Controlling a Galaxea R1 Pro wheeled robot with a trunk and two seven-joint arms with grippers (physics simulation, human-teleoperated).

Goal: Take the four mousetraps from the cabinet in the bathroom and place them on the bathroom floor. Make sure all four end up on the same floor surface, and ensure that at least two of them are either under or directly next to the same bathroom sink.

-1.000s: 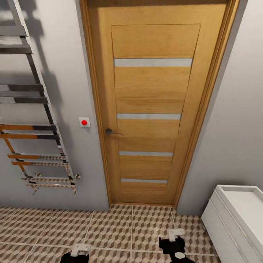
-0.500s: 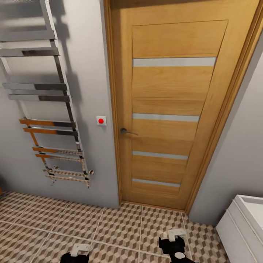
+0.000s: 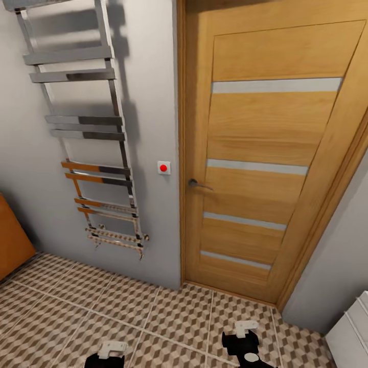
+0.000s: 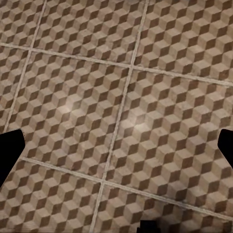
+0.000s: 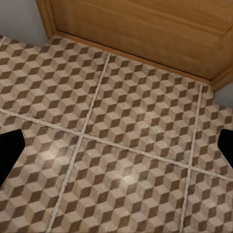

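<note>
you faced a closed wooden door (image 3: pixel 271 168) with pale glass strips and a lever handle (image 3: pixel 197 184), set in a grey wall. a chrome towel radiator (image 3: pixel 92 138) hung beside it, with a red button (image 3: pixel 163 167) between them. the bathroom floor (image 3: pixel 168 317), cube-patterned tile with pale grout, lay bare ahead. the cabinet (image 3: pixel 13 240) edged in at far left, a white unit (image 3: pixel 352 332) at far right. your left gripper (image 4: pixel 116 148) and right gripper (image 5: pixel 116 145) hung released over tile, fingers spread wide.
</note>
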